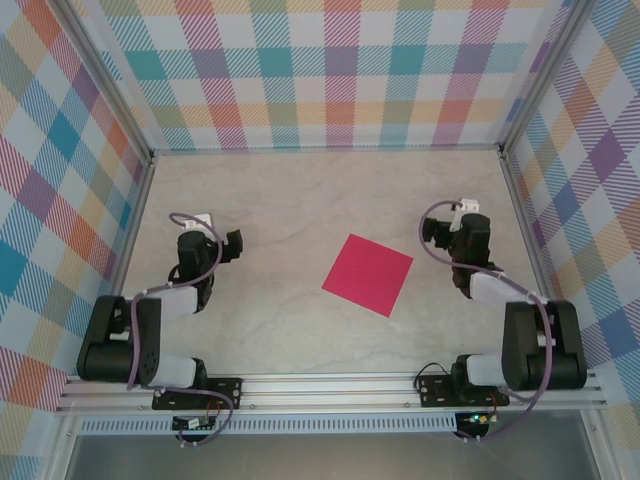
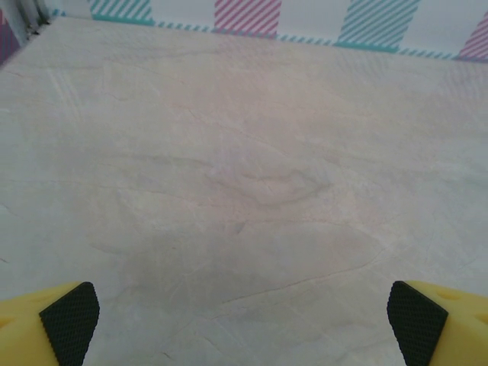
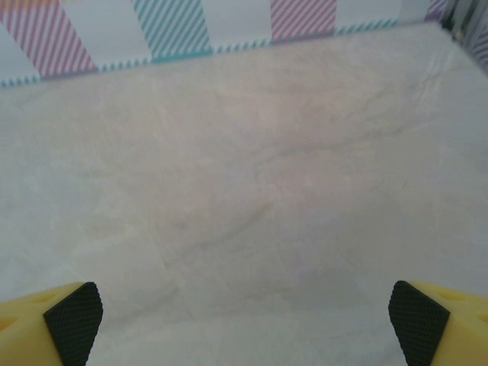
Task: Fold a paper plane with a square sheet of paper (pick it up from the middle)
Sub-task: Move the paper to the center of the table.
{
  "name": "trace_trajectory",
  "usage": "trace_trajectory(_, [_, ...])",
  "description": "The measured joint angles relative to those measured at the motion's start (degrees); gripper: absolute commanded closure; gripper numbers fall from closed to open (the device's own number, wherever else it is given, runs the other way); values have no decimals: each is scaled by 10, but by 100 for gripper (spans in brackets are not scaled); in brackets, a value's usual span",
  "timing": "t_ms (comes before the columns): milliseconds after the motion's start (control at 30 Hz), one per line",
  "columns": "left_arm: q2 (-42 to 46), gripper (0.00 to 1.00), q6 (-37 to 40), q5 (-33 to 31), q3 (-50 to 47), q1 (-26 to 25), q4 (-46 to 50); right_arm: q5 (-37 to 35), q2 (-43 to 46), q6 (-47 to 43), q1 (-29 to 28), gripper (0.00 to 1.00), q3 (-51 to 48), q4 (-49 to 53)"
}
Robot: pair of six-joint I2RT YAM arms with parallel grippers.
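So the pink-red square sheet of paper (image 1: pixel 367 274) is lying flat on the table (image 1: pixel 290 200), turned like a diamond, a bit right of the middle going by the overhead camera. It looks unfolded, no creases I can make out.

Neither arm is touching it. The left gripper (image 1: pixel 236 241) sits well off to the paper's left, pointing roughly toward the far wall. The right gripper (image 1: pixel 428 231) is nearer, just off the sheet's upper right corner, but there's bare table between the two. Both arms are tucked low, close to their bases.

On the left wrist camera the yellow fingers with their black pads (image 2: pixel 70 322) sit way out in the bottom corners. So the jaws are spread wide, with just marbled tabletop between them. Same story on the right wrist camera: pads (image 3: pixel 74 322) in the bottom corners, jaws wide apart, holding nothing. The plaid wall (image 1: pixel 340 70) runs along the far edge of the table and peeks into the top of both wrist views.
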State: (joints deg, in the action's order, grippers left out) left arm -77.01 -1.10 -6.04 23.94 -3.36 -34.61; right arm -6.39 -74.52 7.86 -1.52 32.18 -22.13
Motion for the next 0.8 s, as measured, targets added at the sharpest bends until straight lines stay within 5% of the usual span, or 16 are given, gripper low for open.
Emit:
trace_trajectory(333, [143, 0, -129, 15, 132, 0, 287, 83, 29, 227, -19, 0, 105, 246])
trace_trajectory(800, [115, 0, -191, 86, 202, -2, 509, 84, -188, 347, -203, 4, 224, 374])
